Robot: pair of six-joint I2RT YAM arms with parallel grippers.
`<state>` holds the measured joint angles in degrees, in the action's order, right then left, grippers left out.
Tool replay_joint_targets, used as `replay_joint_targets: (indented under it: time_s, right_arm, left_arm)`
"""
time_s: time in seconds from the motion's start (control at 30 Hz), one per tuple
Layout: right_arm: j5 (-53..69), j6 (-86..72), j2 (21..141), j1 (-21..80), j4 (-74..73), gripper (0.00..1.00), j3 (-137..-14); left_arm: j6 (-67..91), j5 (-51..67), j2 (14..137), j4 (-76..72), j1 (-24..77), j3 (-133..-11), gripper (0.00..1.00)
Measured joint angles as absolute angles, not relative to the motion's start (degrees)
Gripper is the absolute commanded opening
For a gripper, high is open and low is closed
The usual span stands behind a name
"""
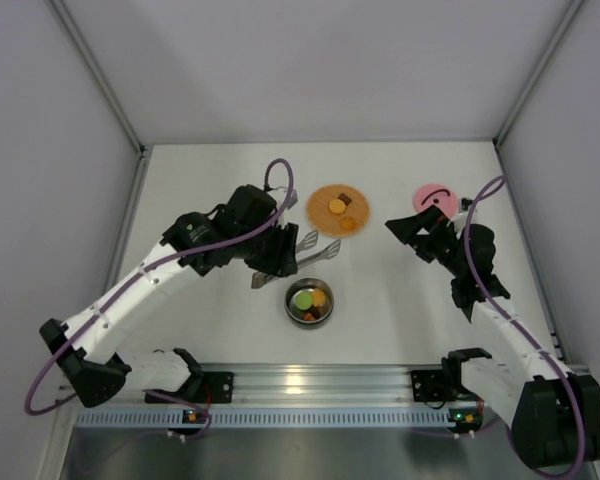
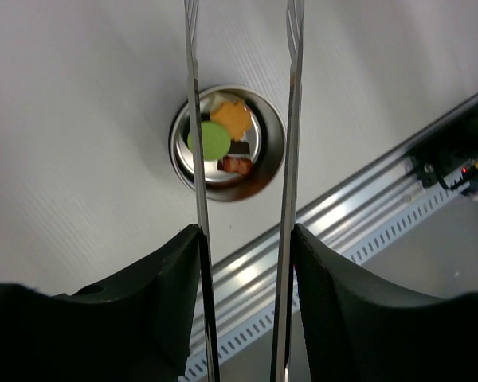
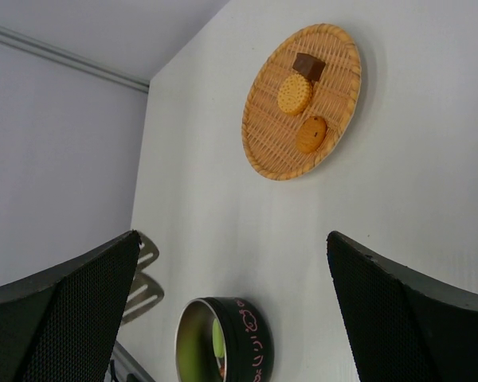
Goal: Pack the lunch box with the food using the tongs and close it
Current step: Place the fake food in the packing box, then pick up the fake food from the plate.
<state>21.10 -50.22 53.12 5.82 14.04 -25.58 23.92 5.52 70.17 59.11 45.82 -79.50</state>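
Observation:
My left gripper [image 1: 277,252] is shut on the tongs [image 1: 318,248], whose two silver arms [image 2: 290,159] run up between its fingers [image 2: 163,286]. The tongs' tips stand apart with nothing between them, held between the woven plate and the lunch box. The steel lunch box [image 1: 290,305] holds several pieces of food: a green round [image 2: 209,140], an orange piece [image 2: 233,118] and a brown one [image 2: 236,165]. Three more food pieces lie on the woven plate [image 3: 263,119]. The pink lid [image 1: 432,197] lies at the back right. My right gripper [image 1: 410,228] stands open and empty beside the lid.
The orange-brown woven plate [image 1: 320,200] sits behind the lunch box, with a brown piece [image 3: 307,65], a yellow cookie [image 3: 294,94] and an orange one [image 3: 311,134] on it. An aluminium rail [image 1: 320,380] runs along the near edge. White walls enclose the table on three sides.

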Motion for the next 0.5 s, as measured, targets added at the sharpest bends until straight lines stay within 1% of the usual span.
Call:
replay_joint_targets:
  time_s: [0.2, 0.4, 0.5]
  right_arm:
    - [21.1, -50.3, 53.1, 5.8, 14.1, 0.99, -25.6]
    - [21.1, -50.3, 53.0, 5.8, 14.0, 1.00, -25.6]
    - [21.1, -50.3, 52.9, 5.8, 14.0, 0.99, -25.6]
  left_arm:
    - [24.4, -1.9, 84.6, 54.8, 45.8, -88.8, 0.53]
    - [24.3, -9.2, 101.2, 53.5, 45.8, -103.1, 0.54]
    - [24.3, -11.7, 107.5, 53.3, 45.8, -108.4, 0.54]
